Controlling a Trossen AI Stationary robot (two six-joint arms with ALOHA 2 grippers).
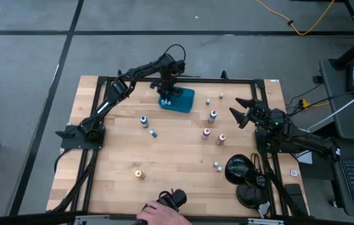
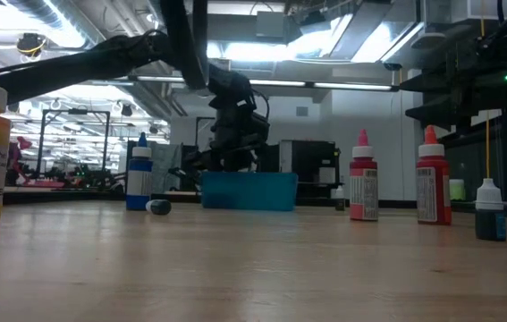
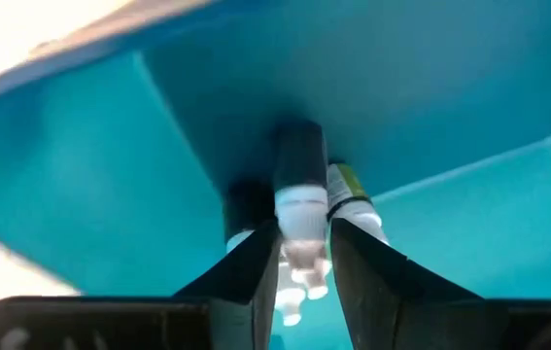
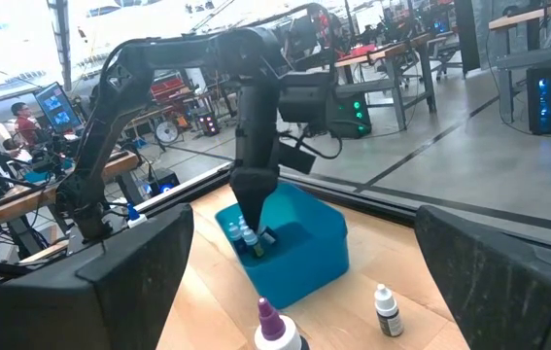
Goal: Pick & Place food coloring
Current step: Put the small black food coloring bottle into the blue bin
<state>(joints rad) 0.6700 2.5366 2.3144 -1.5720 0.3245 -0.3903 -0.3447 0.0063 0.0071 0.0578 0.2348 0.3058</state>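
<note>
Left claw (image 1: 168, 95) down inside the teal tray (image 1: 185, 103) at the counter's far edge, clamped on a small dark vial with a white cap (image 3: 299, 194); the left wrist view shows the vial pinched between the two fingers, just above other small bottles (image 3: 353, 194) already lying on the tray floor. Judged mid-placement: vial in the tray but not released. Right claw (image 1: 246, 112) hangs over the right side of the counter (image 1: 177, 181), fingers spread wide, holding nothing. Progress looks partial, with a few pieces in the tray and most food coloring out on the counter: a blue bottle (image 1: 143, 120), a small piece lying beside it (image 1: 153, 132), two red bottles (image 1: 206, 133) (image 1: 221, 139), a dark-topped bottle (image 1: 212, 115), two tiny vials near the far edge (image 1: 208, 100) (image 1: 221, 96), two near the right front (image 1: 216, 165), and an orange one toward the front (image 1: 138, 174). A person's hand (image 1: 161, 215) rests at the near edge.
</note>
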